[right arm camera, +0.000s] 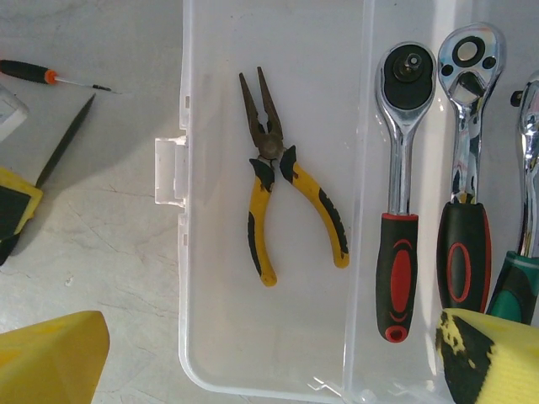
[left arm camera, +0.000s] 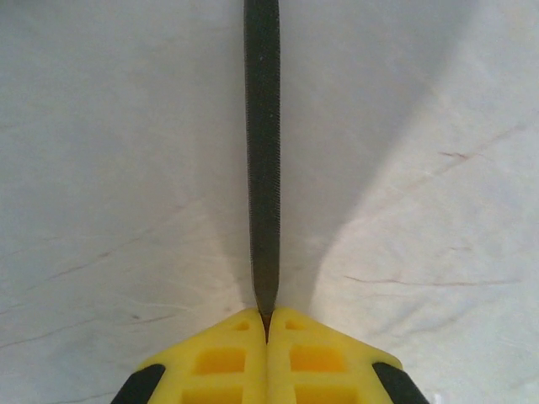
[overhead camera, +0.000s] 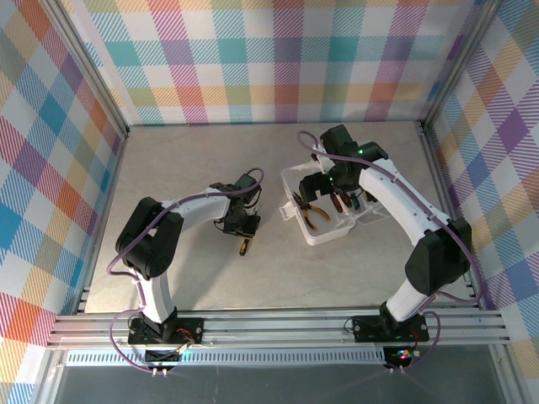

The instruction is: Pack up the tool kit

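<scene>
The clear plastic box [right arm camera: 192,278] of the tool kit lies open on the table [overhead camera: 324,238]. Yellow-handled pliers [right arm camera: 282,194] lie inside it [overhead camera: 310,212]. My right gripper [right arm camera: 269,358] hangs open above the box [overhead camera: 333,187], with nothing between its yellow fingers [right arm camera: 50,362]. To the left of the box my left gripper [left arm camera: 268,324] is shut on a slim dark file [left arm camera: 263,151], which lies low over the table [right arm camera: 63,139]. In the top view the left gripper [overhead camera: 240,220] sits apart from the box. A small black-handled screwdriver [right arm camera: 50,77] lies on the table beyond the file.
Two ratchet wrenches with red-and-black handles [right arm camera: 397,252] [right arm camera: 463,244] and a green-handled one [right arm camera: 524,282] lie in the box's other half. The latch tab [right arm camera: 168,168] sticks out toward the file. The file's yellowish handle [overhead camera: 245,247] lies near the left gripper.
</scene>
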You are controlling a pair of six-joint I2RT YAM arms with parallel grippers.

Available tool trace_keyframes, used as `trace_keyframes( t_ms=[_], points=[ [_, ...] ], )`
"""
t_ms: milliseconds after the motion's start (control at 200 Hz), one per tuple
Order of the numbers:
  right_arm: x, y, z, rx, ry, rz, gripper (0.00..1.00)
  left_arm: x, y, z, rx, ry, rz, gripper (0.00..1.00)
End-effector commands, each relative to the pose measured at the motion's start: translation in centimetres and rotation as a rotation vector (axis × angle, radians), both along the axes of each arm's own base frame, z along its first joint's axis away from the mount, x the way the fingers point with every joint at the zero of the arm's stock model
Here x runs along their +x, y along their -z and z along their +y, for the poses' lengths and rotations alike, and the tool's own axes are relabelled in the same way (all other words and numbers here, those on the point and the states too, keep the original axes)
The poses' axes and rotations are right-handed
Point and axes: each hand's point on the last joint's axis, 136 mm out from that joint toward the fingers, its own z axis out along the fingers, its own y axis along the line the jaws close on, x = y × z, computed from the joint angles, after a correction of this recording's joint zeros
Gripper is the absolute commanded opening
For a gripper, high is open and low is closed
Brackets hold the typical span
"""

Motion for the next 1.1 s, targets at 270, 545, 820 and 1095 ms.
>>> trace_keyframes(
  t_ms=[270, 545, 820, 1095],
  points=[
    [-1.1, -2.7, 0.5, 0.082, -0.026, -0.062, 0.99, 1.2, -11.8, -3.2, -0.253, 0.088, -0.178, 0.00],
    [-2.8, -6.2, 5.7, 0.450, -0.135, -0.083, 0.99, 3.9, -20.9, -6.8, -0.697, 0.035, -0.310, 0.00],
    [-2.3, -6.1, 8.4, 0.610, -0.134, -0.097, 0.83, 5.4, -27.7, -10.5, -1.073, 0.033, -0.351, 0.00],
    [-1.6, -7.1, 9.6, 0.658, -0.167, -0.125, 0.75, 5.2, -27.7, -10.8, -1.124, 0.017, -0.328, 0.00]
  ],
)
